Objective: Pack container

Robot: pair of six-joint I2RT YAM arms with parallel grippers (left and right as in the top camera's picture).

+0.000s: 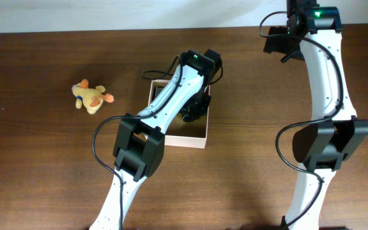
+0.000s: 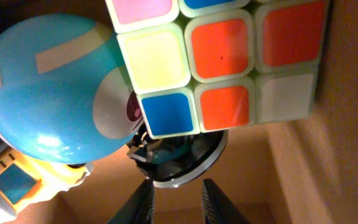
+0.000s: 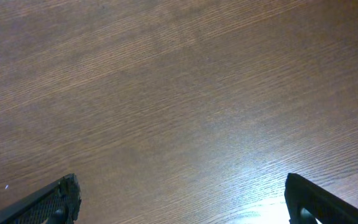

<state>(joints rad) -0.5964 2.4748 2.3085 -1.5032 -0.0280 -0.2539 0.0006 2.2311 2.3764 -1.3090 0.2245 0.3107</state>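
We reach into the container (image 1: 185,140) at the middle of the bench (image 1: 37,166).
Left jaws stand narrow beside a black ring (image 2: 180,163), grip unclear; right jaws spread, parked clear; a plush duck (image 1: 91,96) waits left.

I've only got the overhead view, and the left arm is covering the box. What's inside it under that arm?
Observer: The left wrist view shows a puzzle cube with orange, yellow, blue and white stickers inside the container.
Operator: Anything next to it?
Observer: A rounded blue toy lies right beside the cube, on its left in that view.
Operator: And the right tool, open or shut?
Observer: The right tool is open wide above bare table, with nothing in it.
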